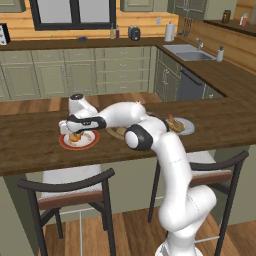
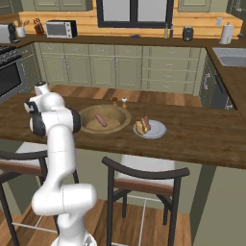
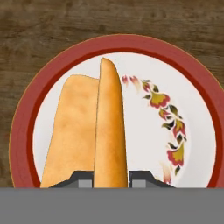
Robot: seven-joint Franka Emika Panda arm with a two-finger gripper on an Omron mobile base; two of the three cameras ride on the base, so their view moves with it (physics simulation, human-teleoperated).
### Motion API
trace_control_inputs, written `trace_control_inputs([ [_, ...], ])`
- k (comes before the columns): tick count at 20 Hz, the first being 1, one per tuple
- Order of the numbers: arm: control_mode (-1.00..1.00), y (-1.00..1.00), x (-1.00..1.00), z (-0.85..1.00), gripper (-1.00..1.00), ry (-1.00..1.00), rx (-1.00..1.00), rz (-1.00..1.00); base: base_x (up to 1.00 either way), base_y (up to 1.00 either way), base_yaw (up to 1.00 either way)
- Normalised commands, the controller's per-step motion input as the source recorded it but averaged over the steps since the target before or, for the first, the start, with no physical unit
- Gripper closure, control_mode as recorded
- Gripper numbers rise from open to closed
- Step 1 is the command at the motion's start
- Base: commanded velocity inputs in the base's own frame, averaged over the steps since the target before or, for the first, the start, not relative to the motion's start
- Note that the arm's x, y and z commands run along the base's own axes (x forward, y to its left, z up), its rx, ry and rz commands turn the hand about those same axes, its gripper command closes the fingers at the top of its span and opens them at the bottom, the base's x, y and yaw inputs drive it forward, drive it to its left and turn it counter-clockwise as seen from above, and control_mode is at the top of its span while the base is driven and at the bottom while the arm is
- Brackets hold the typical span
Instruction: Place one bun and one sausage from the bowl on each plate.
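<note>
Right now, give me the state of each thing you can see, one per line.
Gripper: jaws shut on the bun.
Bun: held over the red-rimmed plate.
Red-rimmed plate: on the counter, no sausage.
Grey plate: holds a bun and a sausage.
Bowl: one sausage inside.

Red-rimmed plate point(image 3: 192, 78) carries a golden bun point(image 3: 87, 131) at nine o'clock — wooden bowl point(image 2: 122, 113) holds one sausage point(image 2: 101, 120); grey plate point(image 2: 158, 132) already filled.
</note>
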Motion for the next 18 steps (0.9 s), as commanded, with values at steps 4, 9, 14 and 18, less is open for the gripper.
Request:
trace_control_inputs([
  [4, -1.0, 0.0, 0.0, -0.28, 1.0, 0.03, -0.03, 0.0, 0.0, 0.0, 0.0],
  [9, -1.0, 0.0, 0.0, -0.13, -1.0, 0.0, -0.01, 0.0, 0.0, 0.0, 0.0],
  [14, -1.0, -0.06, 0.0, -0.12, -1.0, 0.0, 0.0, 0.0, 0.0, 0.0, 0.0],
  [18, -1.0, -0.22, -0.08, 0.01, -1.0, -0.01, 0.0, 0.0, 0.0, 0.0, 0.0],
])
